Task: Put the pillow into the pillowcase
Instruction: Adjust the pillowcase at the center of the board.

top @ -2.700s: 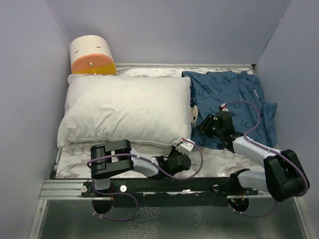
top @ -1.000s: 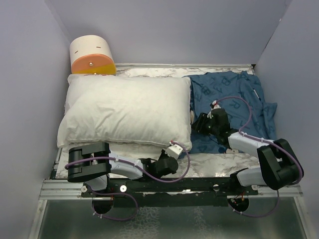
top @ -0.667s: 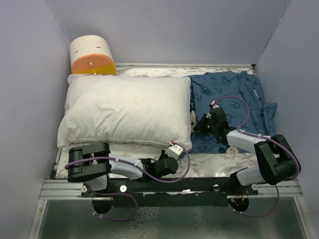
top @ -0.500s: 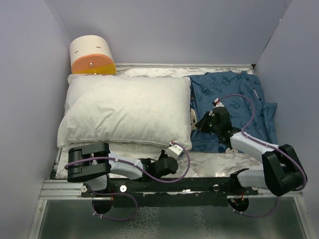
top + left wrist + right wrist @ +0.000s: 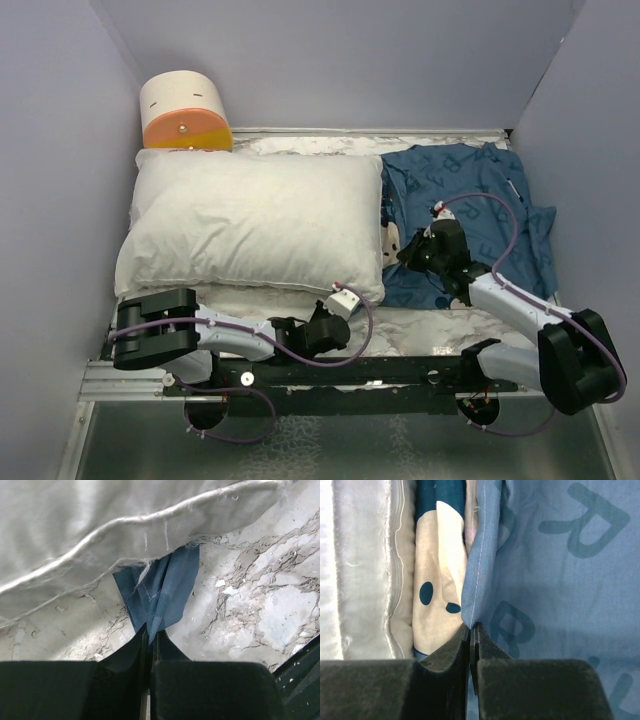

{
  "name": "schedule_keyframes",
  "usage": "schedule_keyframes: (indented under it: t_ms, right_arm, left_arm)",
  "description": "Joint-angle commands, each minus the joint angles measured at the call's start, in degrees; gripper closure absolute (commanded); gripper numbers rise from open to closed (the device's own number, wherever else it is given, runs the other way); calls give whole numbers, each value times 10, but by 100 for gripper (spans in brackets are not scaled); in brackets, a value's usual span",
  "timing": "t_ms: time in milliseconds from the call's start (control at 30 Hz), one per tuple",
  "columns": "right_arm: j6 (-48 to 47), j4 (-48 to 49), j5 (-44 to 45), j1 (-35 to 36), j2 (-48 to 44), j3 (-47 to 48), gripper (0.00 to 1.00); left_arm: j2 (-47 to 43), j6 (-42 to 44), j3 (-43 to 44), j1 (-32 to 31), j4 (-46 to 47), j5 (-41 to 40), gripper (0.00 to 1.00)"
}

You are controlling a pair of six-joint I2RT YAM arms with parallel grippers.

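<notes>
Top view: marbled table (image 5: 440, 318) enclosed by lavender walls (image 5: 60, 150); cream-and-orange cylinder (image 5: 183, 110) far beyond and left of both arms. Pillow (image 5: 250, 225), long axis running left to right, lay beyond the left gripper (image 5: 350, 300), its near right corner just above that gripper. Pillowcase (image 5: 480, 190) lay rumpled beyond and right of the right gripper (image 5: 410, 250), its left edge beside the pillow's right end. Left wrist view: jaws pressed together on a narrow pleat of the pillowcase's blue cloth, which ran ahead to vanish under the pillow's seamed edge; bare marble on either side. Right wrist view: jaws closed tight on a folded pillowcase hem; lettered blue cloth lay right of the fingers, a cream mouse-face print and the pillow's white edge left of them.
</notes>
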Motion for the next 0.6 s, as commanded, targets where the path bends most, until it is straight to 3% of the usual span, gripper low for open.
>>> schedule_keyframes:
  t_ms: [0, 433, 567]
  right_arm:
    - [0, -14, 43, 1, -49, -8, 97]
    - [-1, -29, 15, 1, -123, -18, 95]
    - [5, -39, 11, 1, -125, -30, 89]
  left_arm:
    - [-40, -14, -21, -7, -49, 3, 100]
    - [-70, -4, -11, -7, -110, 27, 100]
    - [-78, -2, -7, -7, -126, 44, 100]
